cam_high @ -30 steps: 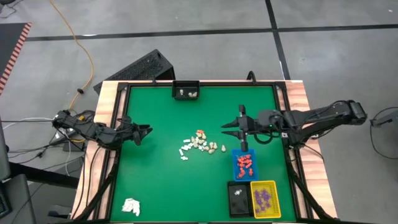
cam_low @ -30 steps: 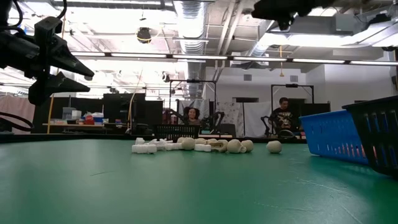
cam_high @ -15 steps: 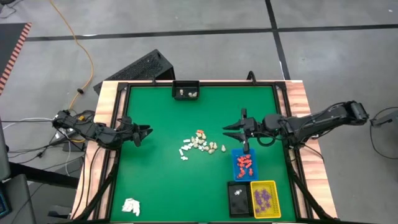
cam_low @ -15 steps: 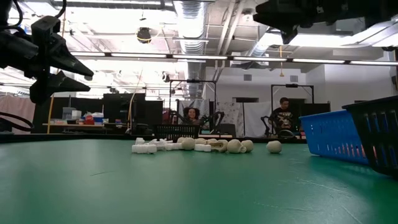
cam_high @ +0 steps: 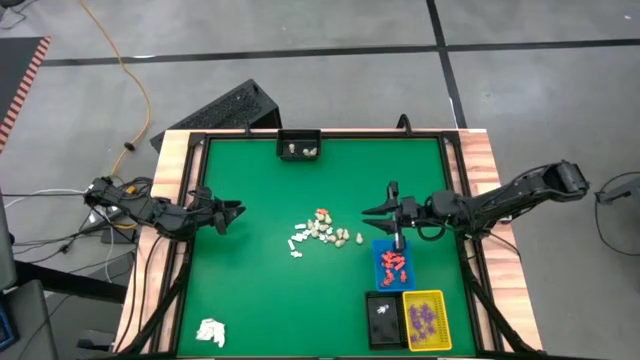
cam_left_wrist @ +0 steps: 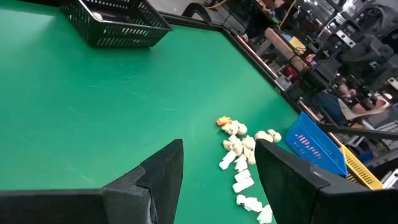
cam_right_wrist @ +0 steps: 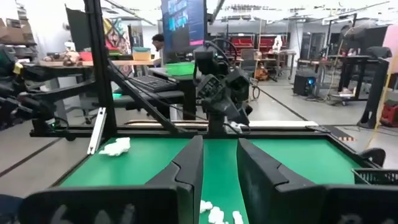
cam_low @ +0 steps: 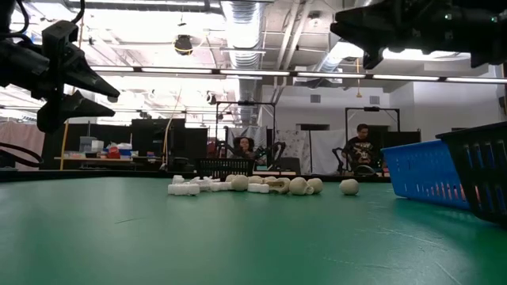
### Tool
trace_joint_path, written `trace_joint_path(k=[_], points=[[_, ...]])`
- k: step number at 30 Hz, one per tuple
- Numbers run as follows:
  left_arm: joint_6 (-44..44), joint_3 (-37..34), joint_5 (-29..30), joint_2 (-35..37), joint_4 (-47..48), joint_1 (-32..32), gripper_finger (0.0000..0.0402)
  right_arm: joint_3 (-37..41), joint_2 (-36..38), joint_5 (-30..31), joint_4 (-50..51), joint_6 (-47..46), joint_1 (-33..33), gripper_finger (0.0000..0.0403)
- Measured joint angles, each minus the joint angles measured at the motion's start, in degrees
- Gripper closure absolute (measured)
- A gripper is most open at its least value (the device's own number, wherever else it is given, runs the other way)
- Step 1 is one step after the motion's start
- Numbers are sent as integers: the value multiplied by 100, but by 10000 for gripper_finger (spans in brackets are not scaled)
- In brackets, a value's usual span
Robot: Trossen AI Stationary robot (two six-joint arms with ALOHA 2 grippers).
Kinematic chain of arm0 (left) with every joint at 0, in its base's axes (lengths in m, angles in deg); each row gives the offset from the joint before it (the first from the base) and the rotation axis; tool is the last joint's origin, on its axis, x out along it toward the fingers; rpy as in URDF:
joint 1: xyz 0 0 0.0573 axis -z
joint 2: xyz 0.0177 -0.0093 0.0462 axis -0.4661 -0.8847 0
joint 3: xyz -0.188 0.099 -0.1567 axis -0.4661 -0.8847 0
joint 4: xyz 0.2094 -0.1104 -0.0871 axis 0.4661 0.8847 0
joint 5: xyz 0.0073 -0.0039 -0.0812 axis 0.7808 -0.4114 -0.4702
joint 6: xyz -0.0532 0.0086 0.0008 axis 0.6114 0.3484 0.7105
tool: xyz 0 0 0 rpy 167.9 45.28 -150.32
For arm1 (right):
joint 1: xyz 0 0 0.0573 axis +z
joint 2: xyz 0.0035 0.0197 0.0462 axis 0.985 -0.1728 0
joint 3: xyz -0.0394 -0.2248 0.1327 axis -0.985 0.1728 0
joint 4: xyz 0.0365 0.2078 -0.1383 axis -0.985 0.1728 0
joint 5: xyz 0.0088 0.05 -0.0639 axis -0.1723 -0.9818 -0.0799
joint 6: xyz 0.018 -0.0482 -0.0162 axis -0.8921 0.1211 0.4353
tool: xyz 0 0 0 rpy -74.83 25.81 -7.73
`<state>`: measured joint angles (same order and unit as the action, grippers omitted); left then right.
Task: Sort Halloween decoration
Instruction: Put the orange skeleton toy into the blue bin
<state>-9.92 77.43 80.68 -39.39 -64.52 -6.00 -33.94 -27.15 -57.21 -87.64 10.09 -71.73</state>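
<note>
The right gripper (cam_high: 390,212), jaws slightly apart and empty, is hovering above the small blue mesh tray (cam_high: 393,263) holding orange-red figurines (cam_high: 392,262). It should move left and descend onto one cream piece (cam_high: 342,238) in the central pile. The left gripper (cam_high: 235,212), jaws apart, is waiting at the left.

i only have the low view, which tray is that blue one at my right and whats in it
Observer: The blue tray holds orange-red pieces; it sits right of the loose pile.
Operator: is the right gripper holding anything
Observer: The right gripper hangs above the blue tray's far end, jaws slightly apart with nothing between the fingers in its wrist view.
Operator: any other trays
Observer: A yellow tray with purple pieces and a black tray sit beyond the blue one, toward the table's near edge.
Operator: left arm?
Observer: The left gripper waits open at the table's left side.
</note>
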Motion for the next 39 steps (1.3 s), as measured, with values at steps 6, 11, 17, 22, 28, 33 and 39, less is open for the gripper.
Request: trace_joint_path(k=[6,11,17,22,28,33,39], points=[[-179,0,0,0,26,0,213,-4,-127,98,-10,-4,-22,305],[-194,0,4,0,44,0,213,-4,-241,96,28,-4,-22,305],[-127,0,58,0,45,-2,213,-4,-268,103,-72,-124,-78,305],[-109,2,-6,0,-2,-2,213,-4,-268,105,-107,-197,-92,305],[-110,0,4,0,0,-2,213,-4,-268,105,-94,-201,-92,305],[-111,0,9,0,22,0,213,-4,-268,105,-74,-214,-92,305],[-17,0,7,0,26,-2,213,-4,-266,105,-64,-210,-92,305]])
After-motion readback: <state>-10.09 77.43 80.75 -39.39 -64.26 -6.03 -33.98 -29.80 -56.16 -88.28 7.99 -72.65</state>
